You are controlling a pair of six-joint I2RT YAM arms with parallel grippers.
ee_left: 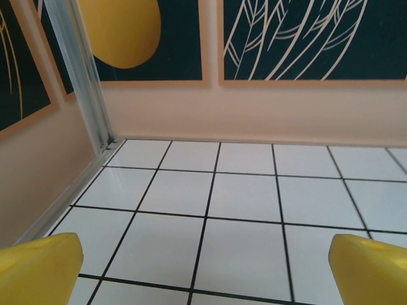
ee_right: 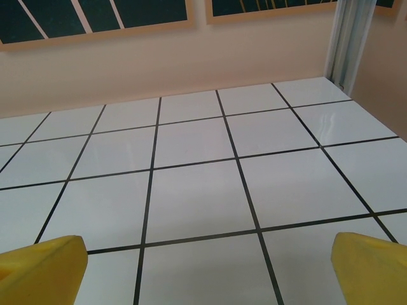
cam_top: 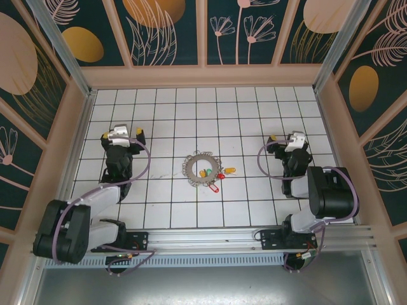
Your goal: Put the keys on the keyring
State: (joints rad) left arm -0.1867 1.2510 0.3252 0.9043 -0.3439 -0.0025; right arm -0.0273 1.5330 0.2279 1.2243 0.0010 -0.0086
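The keyring (cam_top: 200,166), a toothed silvery-grey hoop, lies flat on the white tiled floor at the middle of the top view. The keys lie loose at its right and near side: yellow, green and red ones (cam_top: 220,176) (cam_top: 214,187). My left gripper (cam_top: 123,131) hovers about three tiles left of the hoop, and my right gripper (cam_top: 289,136) about three tiles right of it. In each wrist view the yellow fingers (ee_left: 38,267) (ee_right: 372,267) stand far apart over bare tiles, so left (ee_left: 203,273) and right (ee_right: 206,270) are open and hold nothing.
Beige walls with dark leaf panels (cam_top: 203,28) close the floor on three sides. An aluminium post (ee_left: 86,76) marks the far left corner and another (ee_right: 346,38) the far right corner. A metal rail (cam_top: 203,238) with the arm bases runs along the near edge.
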